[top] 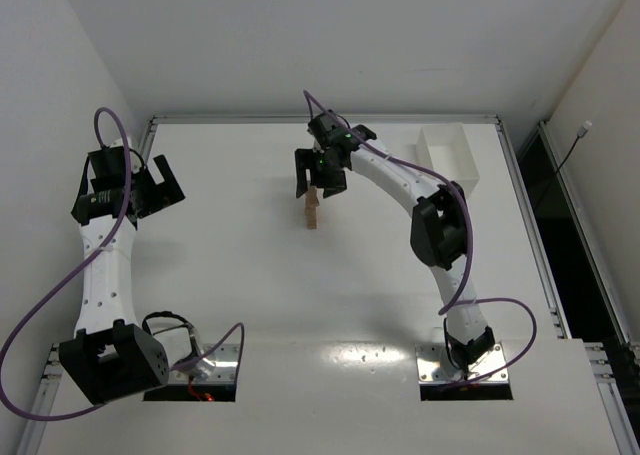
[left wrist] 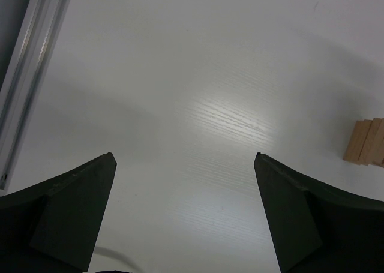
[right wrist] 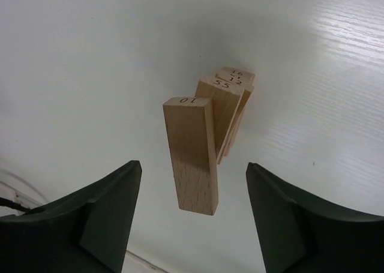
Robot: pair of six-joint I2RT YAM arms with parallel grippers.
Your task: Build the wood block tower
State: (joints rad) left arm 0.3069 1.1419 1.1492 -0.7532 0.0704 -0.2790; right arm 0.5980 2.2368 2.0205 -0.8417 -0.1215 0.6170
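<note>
The tower (top: 312, 213) is a narrow stack of tan wood blocks standing at the middle back of the table. In the right wrist view its top block (right wrist: 192, 153), marked 10, lies over lower blocks (right wrist: 231, 96) marked 55, 12 and 16. My right gripper (top: 318, 185) hovers right above the tower. It is open (right wrist: 192, 164), with a finger on each side of the top block and a gap to it on both sides. My left gripper (top: 152, 189) is open and empty (left wrist: 185, 156) at the far left. The tower shows at the right edge of the left wrist view (left wrist: 366, 142).
A white rectangular bin (top: 447, 155) stands at the back right of the table. A metal rail (left wrist: 27, 75) runs along the table's left edge, close to the left gripper. Cable openings (top: 190, 380) lie by the arm bases.
</note>
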